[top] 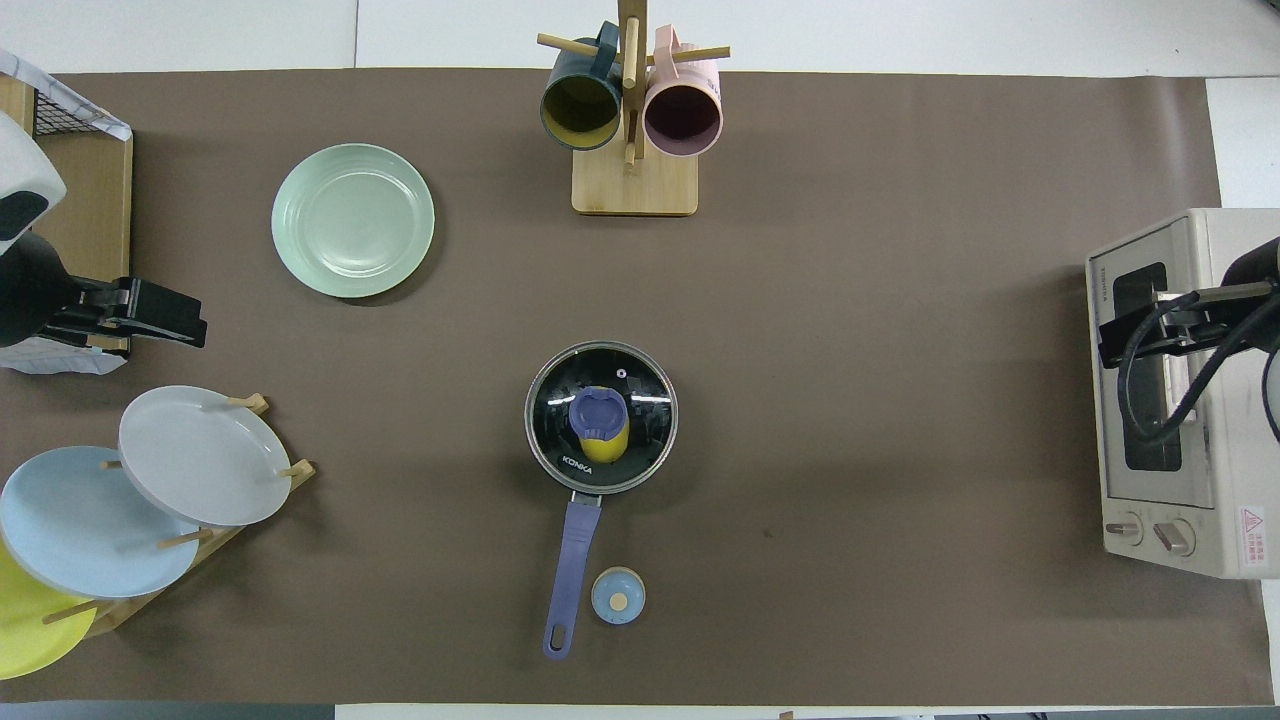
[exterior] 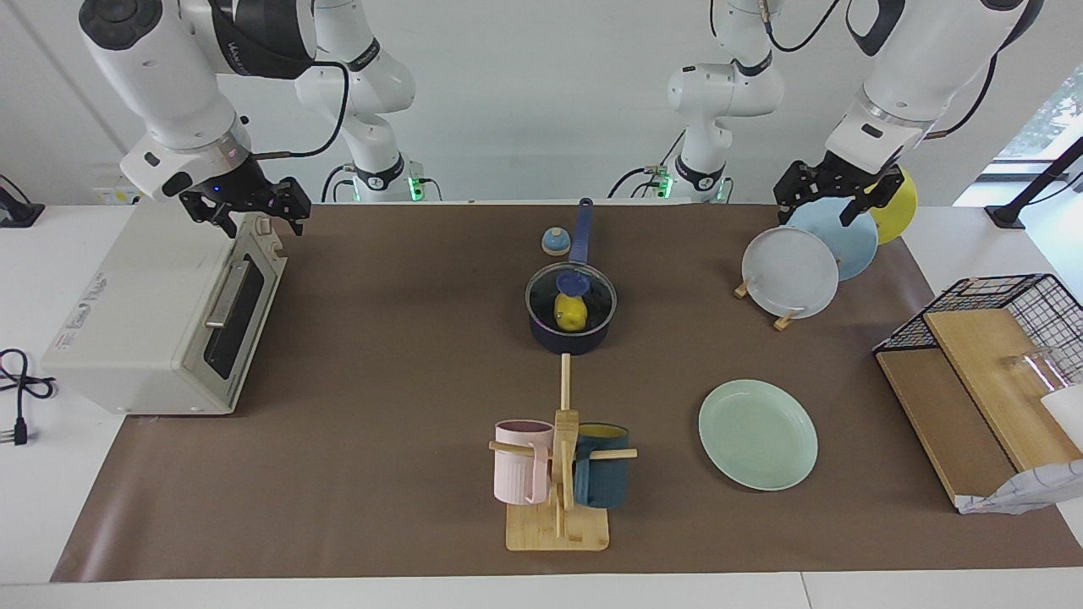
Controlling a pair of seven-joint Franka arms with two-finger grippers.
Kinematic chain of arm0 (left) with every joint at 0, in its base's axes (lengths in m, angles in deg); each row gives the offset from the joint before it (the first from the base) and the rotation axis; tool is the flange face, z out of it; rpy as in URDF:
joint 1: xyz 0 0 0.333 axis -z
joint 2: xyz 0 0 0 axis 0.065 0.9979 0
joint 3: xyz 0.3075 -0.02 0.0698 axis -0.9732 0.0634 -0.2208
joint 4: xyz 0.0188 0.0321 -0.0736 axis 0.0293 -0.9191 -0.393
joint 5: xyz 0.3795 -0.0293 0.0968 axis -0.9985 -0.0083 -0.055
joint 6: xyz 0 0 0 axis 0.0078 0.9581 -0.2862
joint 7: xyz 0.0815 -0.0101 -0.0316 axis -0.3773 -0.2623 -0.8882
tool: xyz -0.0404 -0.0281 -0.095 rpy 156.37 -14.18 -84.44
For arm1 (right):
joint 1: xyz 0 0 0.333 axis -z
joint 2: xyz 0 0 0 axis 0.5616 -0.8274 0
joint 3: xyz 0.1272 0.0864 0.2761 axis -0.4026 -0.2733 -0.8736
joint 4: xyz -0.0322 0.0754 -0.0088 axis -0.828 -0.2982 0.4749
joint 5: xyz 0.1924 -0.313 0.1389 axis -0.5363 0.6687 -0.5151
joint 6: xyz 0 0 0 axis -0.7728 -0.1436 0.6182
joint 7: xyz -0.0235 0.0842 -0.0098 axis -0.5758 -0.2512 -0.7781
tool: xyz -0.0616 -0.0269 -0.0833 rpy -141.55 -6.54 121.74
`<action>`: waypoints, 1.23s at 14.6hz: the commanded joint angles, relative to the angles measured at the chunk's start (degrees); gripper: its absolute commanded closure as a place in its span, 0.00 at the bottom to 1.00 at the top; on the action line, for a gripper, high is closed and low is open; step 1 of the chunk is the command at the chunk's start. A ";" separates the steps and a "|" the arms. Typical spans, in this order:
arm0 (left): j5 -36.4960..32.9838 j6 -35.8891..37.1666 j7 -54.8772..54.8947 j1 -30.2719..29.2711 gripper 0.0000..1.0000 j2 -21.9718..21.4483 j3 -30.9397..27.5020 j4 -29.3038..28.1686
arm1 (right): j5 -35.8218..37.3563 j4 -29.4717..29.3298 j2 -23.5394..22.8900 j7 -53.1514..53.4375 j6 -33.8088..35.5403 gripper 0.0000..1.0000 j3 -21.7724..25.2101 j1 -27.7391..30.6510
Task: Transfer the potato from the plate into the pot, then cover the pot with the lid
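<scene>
The pot (exterior: pixel 570 317) stands mid-worktop with the lid (exterior: pixel 570 294) seated on its rim and the potato (exterior: pixel 571 312) inside, visible through the glass. The plate (exterior: pixel 757 434) lies bare, farther from the robots, toward the left arm's end. Both end effectors hang released and well apart from the pot: the left end effector (exterior: pixel 836 191) over the plate rack (exterior: pixel 791 272), the right end effector (exterior: pixel 247 207) over the toaster oven (exterior: pixel 161 313).

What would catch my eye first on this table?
Probably the bright yellow potato showing through the glass lid on the blue pot at mid-table. Farther from the robots, toward the left arm's end, lies the bare mint-green plate. Both arms wait raised at the table's ends.
</scene>
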 commanded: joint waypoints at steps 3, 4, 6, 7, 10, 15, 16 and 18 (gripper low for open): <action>0.42 0.43 0.10 -0.85 0.00 -0.29 0.40 -0.25 | -0.98 1.13 0.78 -1.18 -1.25 0.00 -0.14 0.76; 0.42 0.43 0.10 -0.85 0.00 -0.29 0.40 -0.25 | -0.98 1.13 0.78 -1.27 -1.25 0.00 -0.14 0.76; 0.42 0.43 0.10 -0.85 0.00 -0.29 0.40 -0.25 | -0.98 1.04 1.39 -1.35 -1.08 0.00 -0.14 0.76; 0.42 0.43 0.10 -0.85 0.00 -0.29 0.40 -0.25 | -0.98 1.04 1.48 -1.35 -1.07 0.00 -0.14 0.68; 0.42 0.43 0.10 -0.85 0.00 -0.29 0.40 -0.25 | -1.07 1.04 1.48 -1.35 -1.07 0.00 -0.14 0.68; 0.42 0.43 0.10 -0.85 0.00 -0.29 0.40 -0.25 | -1.07 1.04 1.48 -1.35 -1.07 0.00 -0.14 0.68; 0.42 0.43 0.10 -0.85 0.00 -0.29 0.40 -0.25 | -1.07 1.04 1.48 -1.35 -1.07 0.00 -0.14 0.68; 0.42 0.43 0.10 -0.85 0.00 -0.29 0.40 -0.25 | -1.07 1.04 1.48 -1.35 -1.07 0.00 -0.14 0.76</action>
